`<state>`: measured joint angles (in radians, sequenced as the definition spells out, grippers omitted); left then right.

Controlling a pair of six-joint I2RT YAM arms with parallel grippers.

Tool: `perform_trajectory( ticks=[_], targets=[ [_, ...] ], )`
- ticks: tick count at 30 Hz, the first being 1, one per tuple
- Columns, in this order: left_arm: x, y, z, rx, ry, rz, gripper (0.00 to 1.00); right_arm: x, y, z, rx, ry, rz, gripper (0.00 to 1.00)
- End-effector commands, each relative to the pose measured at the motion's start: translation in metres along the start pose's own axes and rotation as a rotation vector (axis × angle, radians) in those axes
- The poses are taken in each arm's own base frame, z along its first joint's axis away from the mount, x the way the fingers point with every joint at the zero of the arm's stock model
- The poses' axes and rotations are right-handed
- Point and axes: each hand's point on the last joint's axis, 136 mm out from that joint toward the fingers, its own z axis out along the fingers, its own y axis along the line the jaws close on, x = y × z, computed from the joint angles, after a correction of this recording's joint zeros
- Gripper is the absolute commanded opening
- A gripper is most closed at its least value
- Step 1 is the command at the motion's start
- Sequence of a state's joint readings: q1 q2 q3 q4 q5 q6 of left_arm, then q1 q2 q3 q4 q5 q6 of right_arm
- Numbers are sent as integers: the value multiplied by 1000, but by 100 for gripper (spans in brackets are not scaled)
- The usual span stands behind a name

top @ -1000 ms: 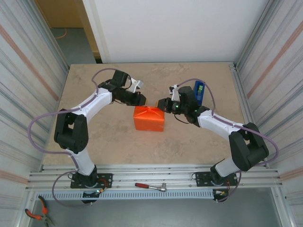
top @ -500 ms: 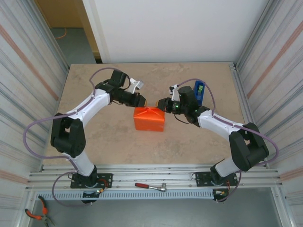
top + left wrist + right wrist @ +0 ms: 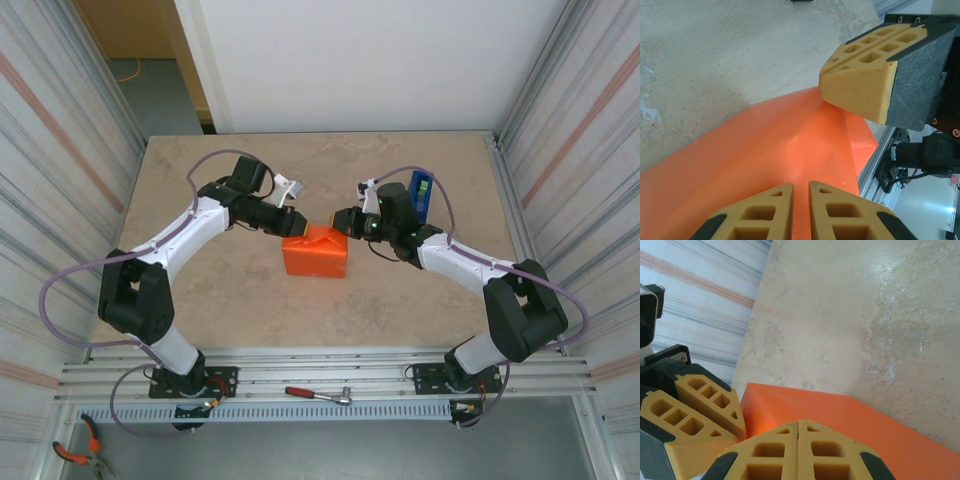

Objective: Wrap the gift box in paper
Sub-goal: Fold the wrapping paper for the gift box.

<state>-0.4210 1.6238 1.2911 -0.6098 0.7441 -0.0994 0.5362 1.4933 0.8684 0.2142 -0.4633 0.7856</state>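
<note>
The left arm is stretching forward and inward from its base, its elbow bent and raised out at the left and its forearm slanting toward the middle. It is pointing the left gripper to the right and slightly downward. That gripper's fingers are standing nearly together, with a thin slit between them; whether they are pinching anything is unclear. The right arm is mirroring this pose, elbow out at the right and forearm angling inward. The right gripper is aiming leftward with its pads pressing flush against each other. The two grippers are facing tip to tip, near each other.
</note>
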Motion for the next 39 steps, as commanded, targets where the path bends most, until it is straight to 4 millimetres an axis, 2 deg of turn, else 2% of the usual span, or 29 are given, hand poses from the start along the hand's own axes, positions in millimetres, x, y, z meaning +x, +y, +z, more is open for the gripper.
perform_trajectory(
  ticks=[1, 7, 13, 16, 23, 26, 31, 39],
  targets=[
    [10, -12, -6, 34, 13, 24, 17, 97, -93, -7, 313, 288, 233, 0],
    [19, -9, -3, 29, 27, 21, 17, 95, -93, -8, 313, 288, 236, 0],
    [28, -3, 2, -3, 39, 32, 17, 79, -84, -8, 298, 273, 224, 0],
    [32, 1, 5, -28, 48, 40, 17, 61, -75, -7, 281, 256, 206, 0],
    [40, 7, 10, -68, 67, 55, 16, 3, -31, -13, 205, 176, 135, 0],
    [41, 7, 10, -81, 69, 65, 16, -11, -13, -18, 181, 153, 107, 0],
    [42, 6, 8, -102, 67, 84, 16, -8, 6, -17, 155, 160, 82, 0],
    [45, 6, 10, -105, 75, 92, 15, 12, 25, 1, 134, 196, 59, 0]
  ],
)
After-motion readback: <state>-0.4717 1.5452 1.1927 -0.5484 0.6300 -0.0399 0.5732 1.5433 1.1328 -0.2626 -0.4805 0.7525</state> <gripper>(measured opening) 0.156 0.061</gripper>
